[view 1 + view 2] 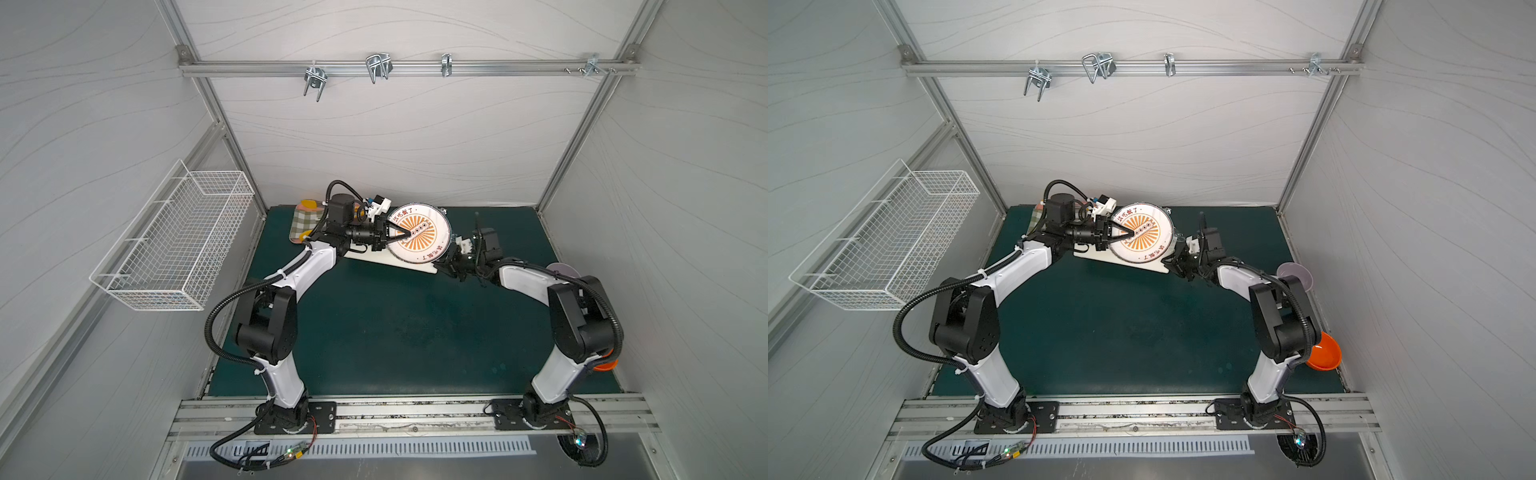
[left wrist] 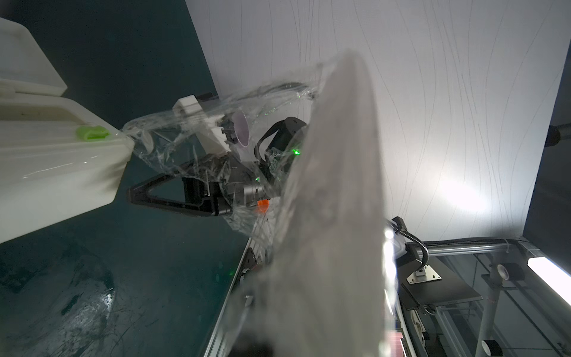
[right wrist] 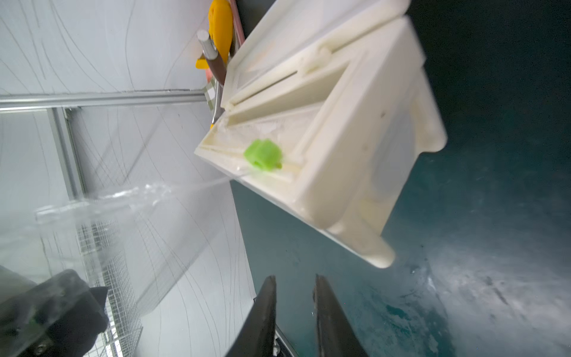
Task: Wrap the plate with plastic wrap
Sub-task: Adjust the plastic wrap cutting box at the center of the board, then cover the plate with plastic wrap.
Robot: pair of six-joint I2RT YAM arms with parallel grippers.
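Behind your left gripper's wrist lies the green-checked tray (image 1: pixel 305 224), partly hidden by the arm. Your left gripper (image 1: pixel 406 235) is clamped on the plate (image 1: pixel 419 249), with one finger reaching across the patterned face to the orange centre. In the left wrist view the plate (image 2: pixel 333 216) fills the foreground edge-on and blurred. The plate is held above the dispenser box (image 1: pixel 365 258), which lies on the green mat just below the gripper. The plastic wrap (image 2: pixel 185 145) runs crinkled from the box edge beside the green slider (image 2: pixel 92 133) across to the plate's rim. Your right gripper (image 3: pixel 293 281) has its jaws only narrowly apart with nothing between them. Its tips point at the near end of the dispenser box (image 3: pixel 340 139), close to it but not touching. The green slider (image 3: pixel 263 154) sits just beyond them, and the film (image 3: pixel 123 201) trails off to one side. Behind that gripper's arm are the pale purple bowl (image 1: pixel 1293 272) and, nearer the base, the orange bowl (image 1: pixel 1325 353).
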